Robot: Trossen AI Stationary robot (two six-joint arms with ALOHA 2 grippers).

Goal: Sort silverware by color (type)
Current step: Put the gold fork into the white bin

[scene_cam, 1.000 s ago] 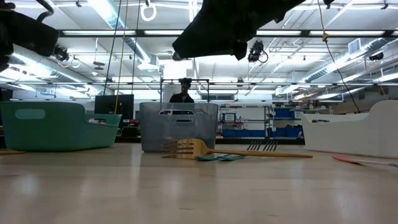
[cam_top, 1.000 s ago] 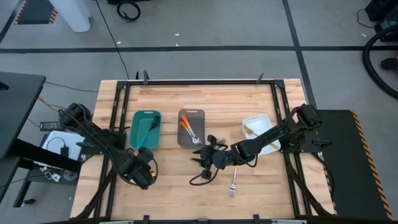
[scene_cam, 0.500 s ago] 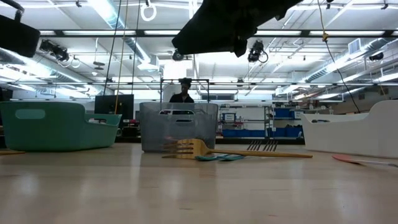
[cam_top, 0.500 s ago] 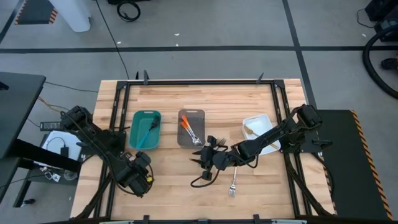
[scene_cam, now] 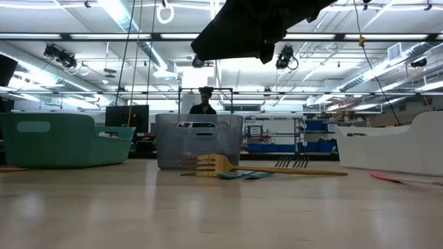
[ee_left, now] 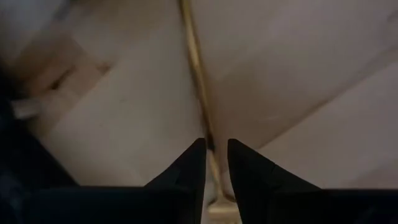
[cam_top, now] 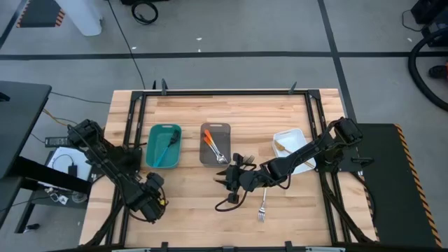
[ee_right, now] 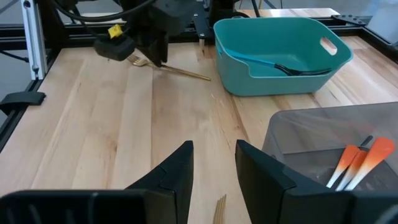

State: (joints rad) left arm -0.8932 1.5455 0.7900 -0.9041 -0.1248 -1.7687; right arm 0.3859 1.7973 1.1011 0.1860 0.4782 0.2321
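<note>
- Gold-handled fork lies between the narrowly set fingers of the left gripper at the table's front-left corner.
- Compared with a second ago, the left gripper has drawn back from the teal tray toward the table edge.
- Right gripper hovers mid-table, fingers parted and empty, unmoved.
- Another fork lies just in front of it.
- Orange-handled pieces rest in the grey tray; a blue-handled utensil lies in the teal one.

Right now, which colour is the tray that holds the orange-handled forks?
Grey and see-through. The grey tray shows best in the right wrist view, orange-handled forks inside.
</note>
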